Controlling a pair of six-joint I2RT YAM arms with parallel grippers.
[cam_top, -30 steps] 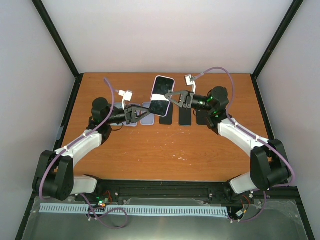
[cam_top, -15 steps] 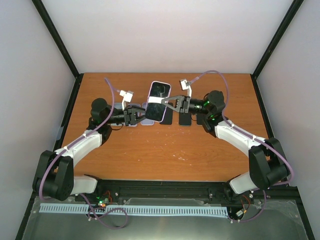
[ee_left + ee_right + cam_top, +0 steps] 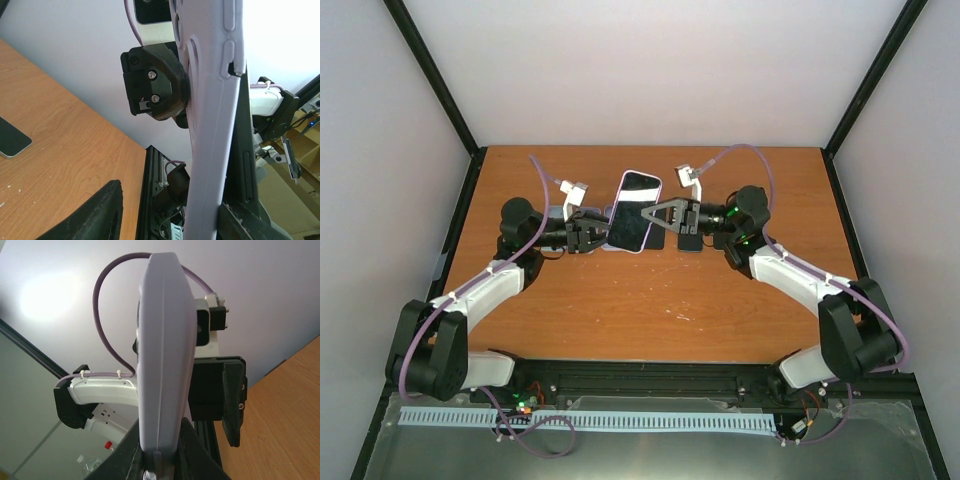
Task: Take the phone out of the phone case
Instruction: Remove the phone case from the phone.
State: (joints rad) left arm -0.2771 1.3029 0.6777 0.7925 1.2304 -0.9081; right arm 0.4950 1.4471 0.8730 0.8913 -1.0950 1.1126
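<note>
The phone (image 3: 632,222) is not yet out of its lilac phone case (image 3: 162,365) — both are held together in the air above the far middle of the bench (image 3: 650,310). The right gripper (image 3: 648,214) is closed on the phone case's edge. The left gripper (image 3: 601,232) is seen with jaws parted, the case lying against one finger only. Separation — judged the whole task — is left to be done.

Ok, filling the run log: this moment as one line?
right hand: shut on lilac-cased black phone, raised | left hand: open around its edge | case: on
</note>
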